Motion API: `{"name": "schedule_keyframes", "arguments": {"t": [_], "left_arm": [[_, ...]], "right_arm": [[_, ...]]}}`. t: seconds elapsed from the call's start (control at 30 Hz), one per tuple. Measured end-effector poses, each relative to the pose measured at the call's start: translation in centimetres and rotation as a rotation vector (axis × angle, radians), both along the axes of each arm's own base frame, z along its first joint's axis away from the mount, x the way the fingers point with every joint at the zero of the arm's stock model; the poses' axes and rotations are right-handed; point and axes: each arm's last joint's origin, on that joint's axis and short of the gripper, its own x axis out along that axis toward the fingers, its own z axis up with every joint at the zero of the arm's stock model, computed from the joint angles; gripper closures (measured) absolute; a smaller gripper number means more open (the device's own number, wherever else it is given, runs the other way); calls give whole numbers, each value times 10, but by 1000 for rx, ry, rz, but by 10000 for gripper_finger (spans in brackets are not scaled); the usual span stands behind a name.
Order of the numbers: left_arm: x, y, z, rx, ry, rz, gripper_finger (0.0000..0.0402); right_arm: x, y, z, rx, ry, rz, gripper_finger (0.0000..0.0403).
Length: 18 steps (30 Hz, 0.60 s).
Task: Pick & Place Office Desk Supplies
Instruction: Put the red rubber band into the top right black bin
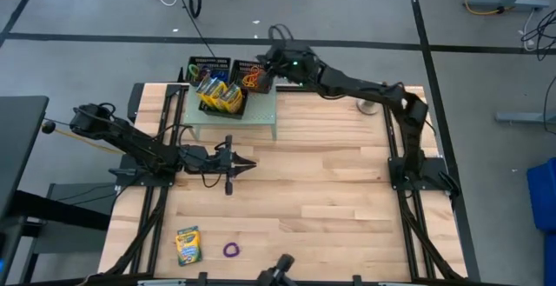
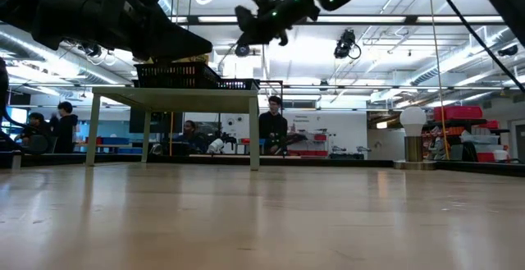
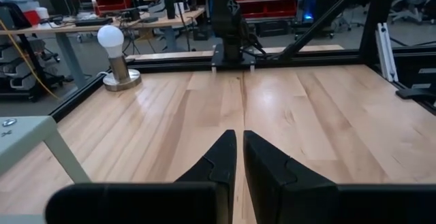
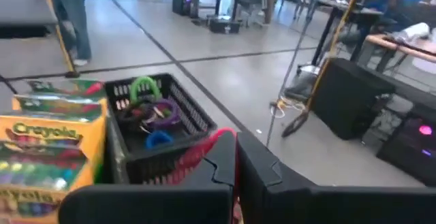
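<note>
Nearest the front edge, flat on the table [image 1: 330, 208]: one crayon box [image 1: 188, 245], with a purple rubber band [image 1: 231, 250] just beside it. Both loose and well apart from either arm, so probably not yet sorted.

Mid-table, hovering above bare wood: the left gripper [image 1: 248, 163], fingers all but together with nothing between them (only a thin slit of floorboard showing in its wrist view). Looks parked rather than working, and aimed across the table toward the right arm's base.

Farther back, on a small raised shelf [image 1: 261, 116]: two black mesh trays side by side, with a third in front. Crayon boxes [image 1: 217, 93] packed on end in the front tray [image 1: 198, 63], likely to fit several in. Loose bands [image 4: 151, 112] of green, purple and blue heaped in the back left tray [image 4: 194, 118].

At the back right tray: the right gripper [image 4: 236, 142], closed, apparently pinching a red rubber band [image 4: 197, 152] that trails down over the mesh wall. Judged a drop-off in progress, held low over the tray so the loop falls inside, though part of it hangs over the wall and could snag or spill out.
</note>
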Motion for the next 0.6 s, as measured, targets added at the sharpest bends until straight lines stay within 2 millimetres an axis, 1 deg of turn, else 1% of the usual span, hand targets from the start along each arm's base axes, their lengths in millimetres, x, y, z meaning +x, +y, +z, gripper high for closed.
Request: {"name": "schedule_keyframes", "arguments": {"t": [0.1,0.17,0.23,0.37,0.43,0.6], "left_arm": [[0,0,0,3,0,-1,369],[0,0,0,-1,1,-2,369],[0,0,0,-5,2,-6,369],[0,0,0,-7,3,-8,369],[0,0,0,-6,3,-4,369],[0,0,0,-6,3,-3,369]], "right_arm": [[6,-2,-9,18,24,0,397],[8,-3,-15,43,34,-6,387],[7,-5,-19,49,49,-34,368],[4,-8,-21,31,59,-83,324],[3,-12,-21,34,59,-88,311],[-2,-20,-24,82,54,-106,315]]}}
